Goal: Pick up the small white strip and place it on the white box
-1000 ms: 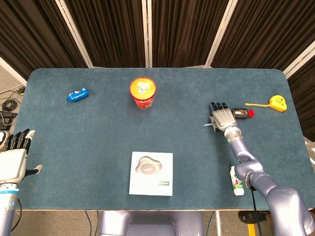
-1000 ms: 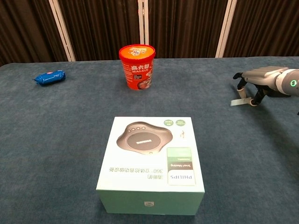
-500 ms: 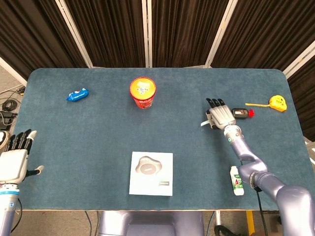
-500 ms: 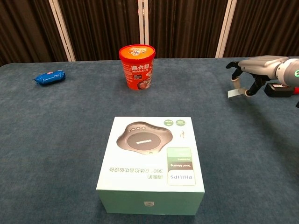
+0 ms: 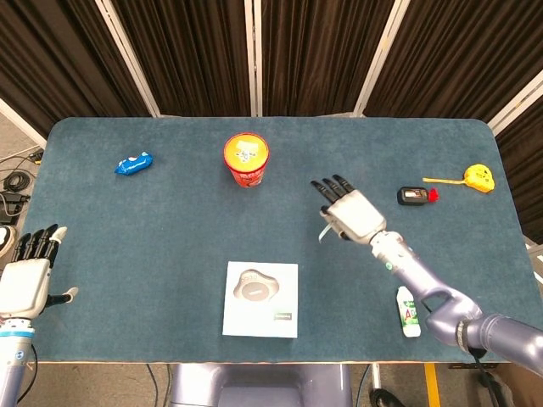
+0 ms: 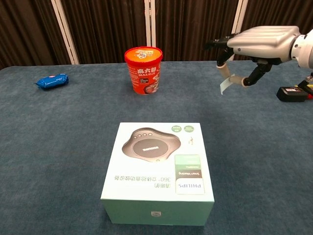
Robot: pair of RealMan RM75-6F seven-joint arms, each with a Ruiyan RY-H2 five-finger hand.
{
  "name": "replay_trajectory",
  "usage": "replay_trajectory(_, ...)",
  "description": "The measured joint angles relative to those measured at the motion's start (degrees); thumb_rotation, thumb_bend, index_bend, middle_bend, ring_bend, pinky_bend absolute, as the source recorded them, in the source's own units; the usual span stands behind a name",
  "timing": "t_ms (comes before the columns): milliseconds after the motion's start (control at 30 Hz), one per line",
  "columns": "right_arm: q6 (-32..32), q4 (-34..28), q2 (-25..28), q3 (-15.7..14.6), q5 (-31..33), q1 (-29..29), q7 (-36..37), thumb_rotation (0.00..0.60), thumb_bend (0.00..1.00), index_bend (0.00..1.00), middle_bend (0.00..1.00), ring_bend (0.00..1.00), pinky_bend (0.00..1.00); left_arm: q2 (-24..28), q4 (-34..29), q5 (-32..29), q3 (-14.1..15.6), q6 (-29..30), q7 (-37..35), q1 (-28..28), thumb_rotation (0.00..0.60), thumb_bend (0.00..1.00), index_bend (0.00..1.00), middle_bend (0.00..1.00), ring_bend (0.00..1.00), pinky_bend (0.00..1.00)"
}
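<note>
My right hand (image 6: 261,43) pinches the small white curled strip (image 6: 227,81) betw thumb & a finger, other fingers spread, raised above the table. White cardboard box (image 6: 159,171) sits well below-left of those fingers. My left hand (image 5: 27,275) is idle, fingers apart.

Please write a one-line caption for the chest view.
Right hand holds the small white strip above the table, beyond the white box.

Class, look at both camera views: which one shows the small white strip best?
The chest view: the small white strip hangs in side profile from the right hand, pinched and clear of the table. In the head view the strip is only a sliver at the edge of the right hand.
</note>
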Motion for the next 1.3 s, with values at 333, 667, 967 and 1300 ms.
replay_trajectory(333,4.1,-7.5,2.4,-2.1,-11.5,1.6,-16.8,0.600,0.44,0.66,0.04,0.00,0.00,0.3,0.4,-0.9,-0.3,-0.5,-0.8,-0.2,0.600,0.00,0.00,0.00,0.00,0.00)
replay_trajectory(667,0.4,-10.8,1.3,-2.7,-10.3,3.0,-22.9,0.600,0.46,0.66,0.03,0.00,0.00,0.1,0.8,-1.9,-0.4,-1.3,-0.8,-0.6,0.600,0.00,0.00,0.00,0.00,0.00)
replay_trajectory(967,-5.0,-16.5,0.9,-1.7,-1.5,3.7,-29.4,0.600,0.46,0.66,0.02,0.00,0.00,0.0,1.0,-2.4,-0.3,-1.5,-0.6,-0.8,0.600,0.00,0.00,0.00,0.00,0.00)
replay_trajectory(1300,-7.6,-18.9,-0.5,-1.3,2.2,5.5,-33.7,0.600,0.47,0.65,0.00,0.00,0.00,-0.1,1.1,-2.8,-0.3,-1.9,-0.8,-1.0,0.600,0.00,0.00,0.00,0.00,0.00)
